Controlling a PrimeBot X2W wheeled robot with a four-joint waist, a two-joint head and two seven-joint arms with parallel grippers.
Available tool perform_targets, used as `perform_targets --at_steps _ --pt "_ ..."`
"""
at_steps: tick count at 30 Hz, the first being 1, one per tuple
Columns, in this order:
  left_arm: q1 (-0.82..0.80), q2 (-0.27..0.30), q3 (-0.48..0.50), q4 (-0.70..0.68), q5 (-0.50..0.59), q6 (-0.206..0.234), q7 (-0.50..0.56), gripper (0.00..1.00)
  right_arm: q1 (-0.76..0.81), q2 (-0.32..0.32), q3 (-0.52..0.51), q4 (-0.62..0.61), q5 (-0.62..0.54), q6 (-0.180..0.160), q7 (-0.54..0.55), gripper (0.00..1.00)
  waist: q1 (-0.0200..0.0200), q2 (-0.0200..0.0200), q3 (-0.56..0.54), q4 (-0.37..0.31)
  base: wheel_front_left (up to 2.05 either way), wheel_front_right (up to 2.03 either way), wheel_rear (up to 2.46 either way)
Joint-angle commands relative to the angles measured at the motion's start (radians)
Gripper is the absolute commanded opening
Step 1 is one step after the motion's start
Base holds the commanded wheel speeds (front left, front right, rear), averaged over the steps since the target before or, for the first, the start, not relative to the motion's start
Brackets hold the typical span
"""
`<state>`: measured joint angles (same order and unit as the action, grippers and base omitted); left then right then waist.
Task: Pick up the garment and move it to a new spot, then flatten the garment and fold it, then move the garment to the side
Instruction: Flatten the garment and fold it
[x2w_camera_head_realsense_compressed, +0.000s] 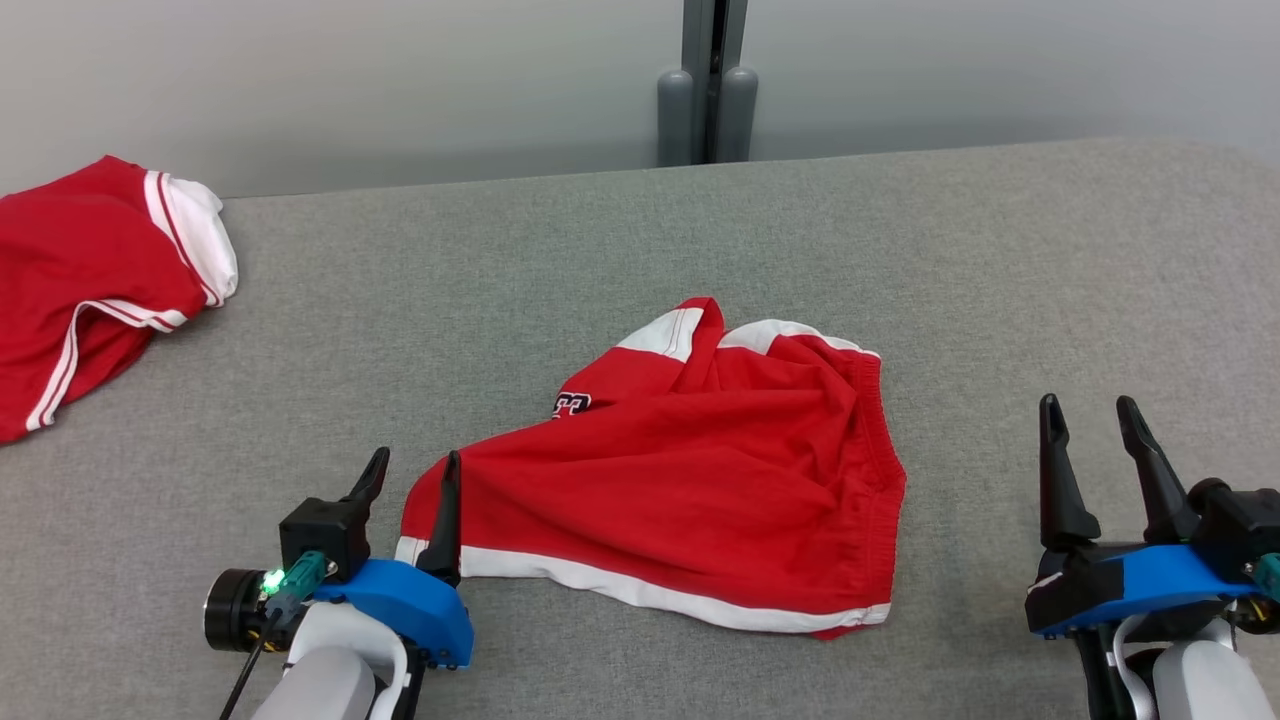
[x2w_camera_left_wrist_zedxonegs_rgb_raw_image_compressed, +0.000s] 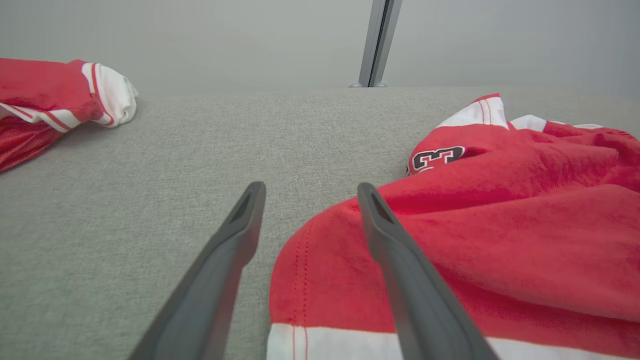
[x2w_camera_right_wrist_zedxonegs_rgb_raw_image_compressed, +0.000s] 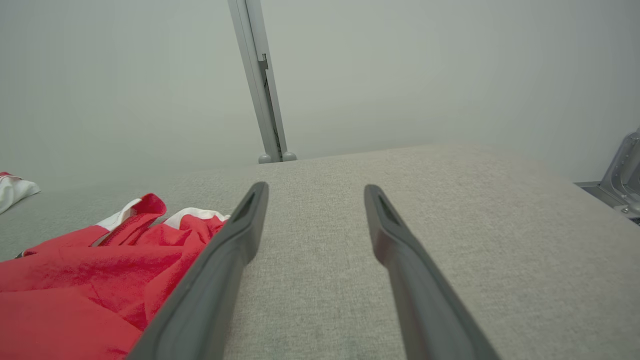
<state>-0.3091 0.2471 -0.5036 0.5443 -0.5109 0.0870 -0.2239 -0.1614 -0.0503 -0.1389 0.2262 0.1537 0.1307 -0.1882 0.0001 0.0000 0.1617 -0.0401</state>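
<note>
Left gripper (x2w_camera_head_realsense_compressed: 416, 457) wide, empty — the shorts (x2w_camera_head_realsense_compressed: 690, 480) spread rightward from its tips, hem crosswise; right gripper (x2w_camera_head_realsense_compressed: 1087, 402) open, farther off.

Lab bay — grey fabric table (x2w_camera_head_realsense_compressed: 900, 250), plain partition (x2w_camera_head_realsense_compressed: 400, 80)

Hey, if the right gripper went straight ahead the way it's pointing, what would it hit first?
Nothing soon, it seems: the open right gripper points over bare grey table toward the back wall. The red garment lies off to its left. Its height above the table is unclear.
</note>
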Motion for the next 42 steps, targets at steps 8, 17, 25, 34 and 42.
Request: perform_targets --at_steps 8,17,25,34,42 --pt "0.088 0.000 0.048 -0.098 -0.008 -0.003 -0.040 1.00 0.019 0.000 0.053 0.019 -0.010 0.000 -0.045 1.00 -0.0001 0.0000 -0.047 0.031 0.00 0.00 0.00" --pt "0.217 -0.046 0.119 -0.186 0.014 -0.025 -0.042 1.00 0.062 -0.001 0.145 0.066 0.020 0.000 -0.072 1.00 -0.0001 0.0000 -0.105 0.049 0.00 0.00 0.00" --pt "0.268 -0.067 0.165 -0.187 0.041 -0.040 -0.042 1.00 0.084 -0.001 0.184 0.088 0.019 0.000 -0.079 1.00 -0.0001 0.0000 -0.133 0.051 0.00 0.00 0.00" --pt "0.297 -0.086 0.204 -0.189 0.067 -0.050 -0.042 1.00 0.093 -0.001 0.177 0.091 0.003 0.000 -0.079 1.00 -0.0001 0.0000 -0.144 0.048 0.00 0.00 0.00" --pt "0.288 -0.095 0.223 -0.196 0.087 -0.059 -0.042 1.00 0.085 -0.001 0.190 0.098 -0.036 0.000 -0.079 1.00 -0.0001 0.0000 -0.130 0.047 0.00 0.00 0.00"
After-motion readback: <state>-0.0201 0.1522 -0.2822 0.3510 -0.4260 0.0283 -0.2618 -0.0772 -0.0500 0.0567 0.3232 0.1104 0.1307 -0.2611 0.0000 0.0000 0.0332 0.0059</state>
